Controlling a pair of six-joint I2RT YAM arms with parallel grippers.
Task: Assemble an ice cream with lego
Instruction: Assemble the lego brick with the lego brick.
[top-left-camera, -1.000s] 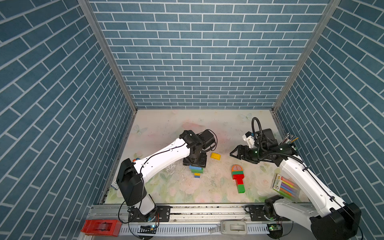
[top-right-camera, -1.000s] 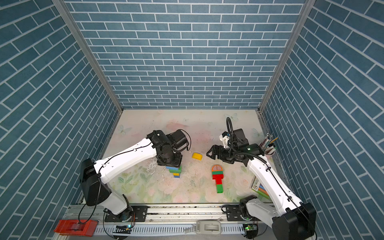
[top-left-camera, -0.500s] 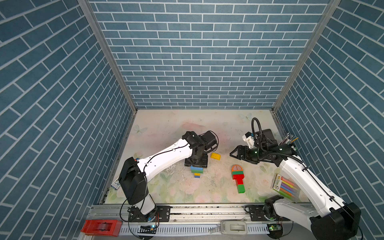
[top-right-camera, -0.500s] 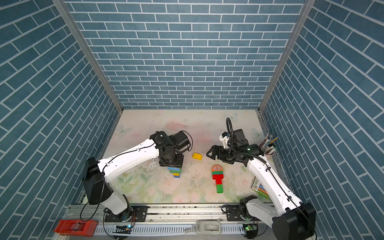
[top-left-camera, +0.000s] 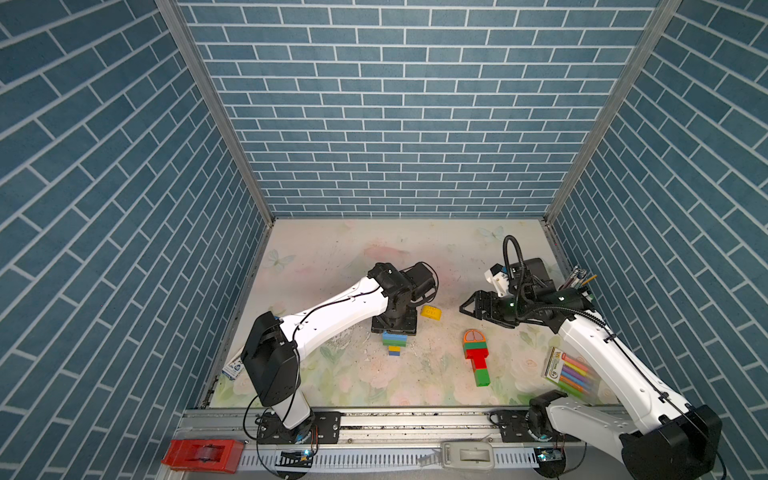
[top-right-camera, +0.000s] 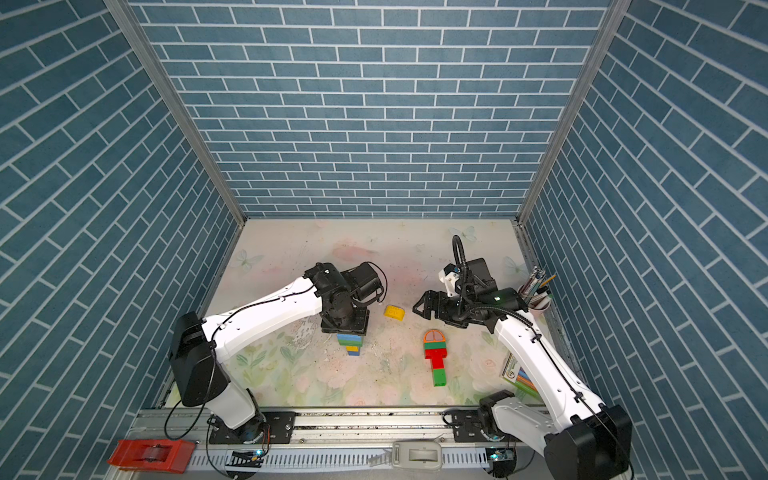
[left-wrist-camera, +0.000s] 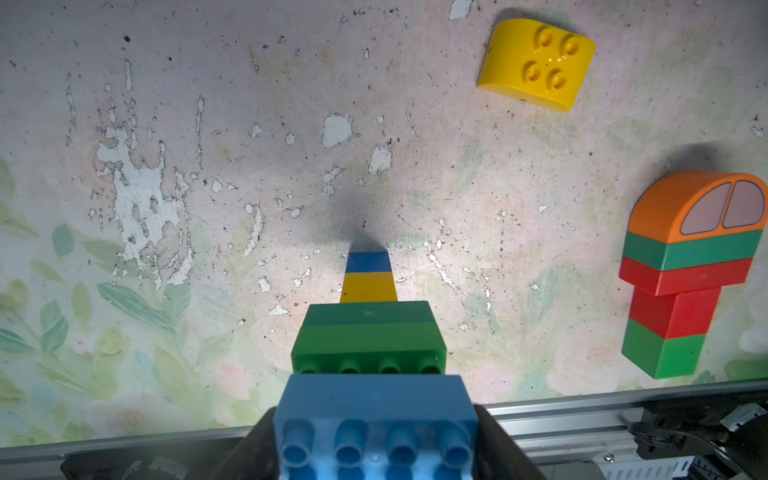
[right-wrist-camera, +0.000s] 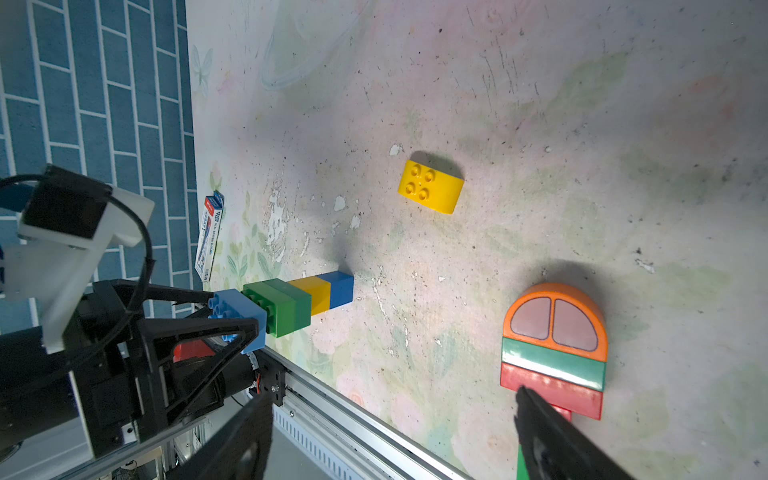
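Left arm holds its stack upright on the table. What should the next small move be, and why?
Probably press the light blue brick straight down. The left gripper is shut on it atop the stack, and studs of the green brick below it show in both wrist views, so it may not be fully seated. The yellow round-topped piece lies loose nearby.

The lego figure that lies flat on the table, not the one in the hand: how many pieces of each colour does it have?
Orange round-topped piece: 1
Green bricks, one wide and one narrow: 2
Red bricks, one wide and one narrow: 2
Total: 5
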